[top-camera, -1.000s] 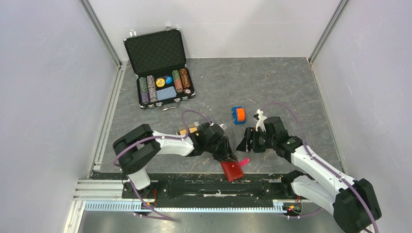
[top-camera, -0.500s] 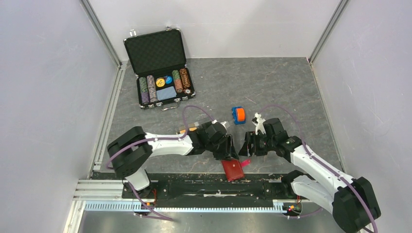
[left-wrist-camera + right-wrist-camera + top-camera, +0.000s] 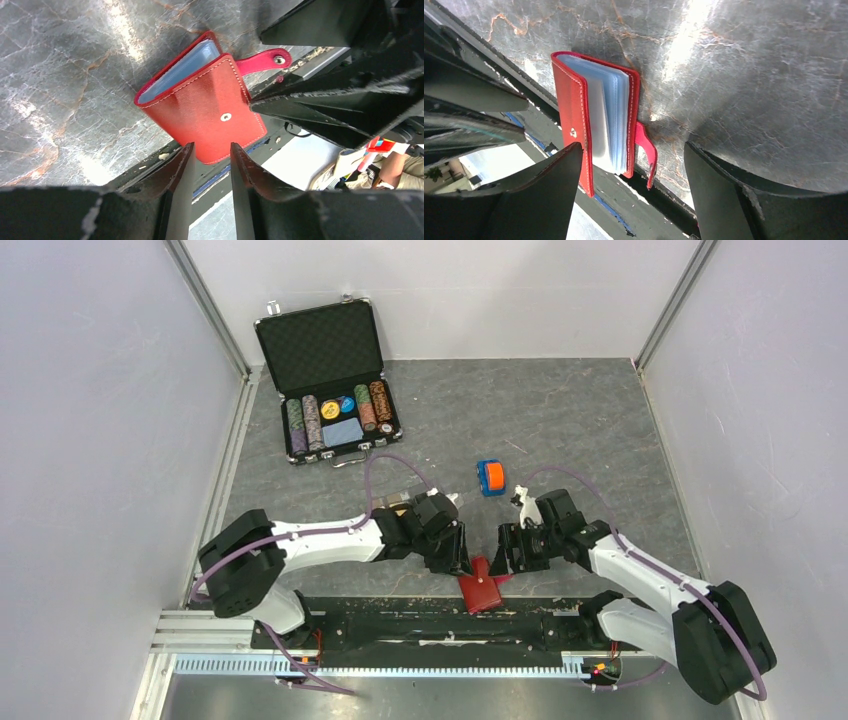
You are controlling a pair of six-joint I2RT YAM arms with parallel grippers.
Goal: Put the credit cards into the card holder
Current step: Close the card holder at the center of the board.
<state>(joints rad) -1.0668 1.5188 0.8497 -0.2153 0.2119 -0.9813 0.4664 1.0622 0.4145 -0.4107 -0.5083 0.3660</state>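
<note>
The cards (image 3: 392, 503) show only as an orange-brown sliver at the centre of the top view, mostly under the left arm. I cannot make out the holder there, so whether they sit in it is unclear. They lie up and left of the left pincer (image 3: 212, 150), behind its wrist, so the left arm is much the nearer.

Neither pincer has a card. Both face a red wallet (image 3: 205, 110) at lower centre of the top view, on the near edge of the surface (image 3: 560, 420) and partly over the dark rail (image 3: 400, 625). The left pincer is narrowly parted with nothing between its fingers, the wallet just past its tips. The right pincer (image 3: 631, 150) gapes wide and grips nothing; the wallet's open edge lies between its tips, long axis running away from it.

The wallet is ajar, its tab (image 3: 644, 145) unsnapped, and its clear sleeves (image 3: 611, 115) look empty. At upper left an open briefcase (image 3: 330, 375) holds rows of chips (image 3: 310, 422). The next move likely means closing on the wallet.
</note>
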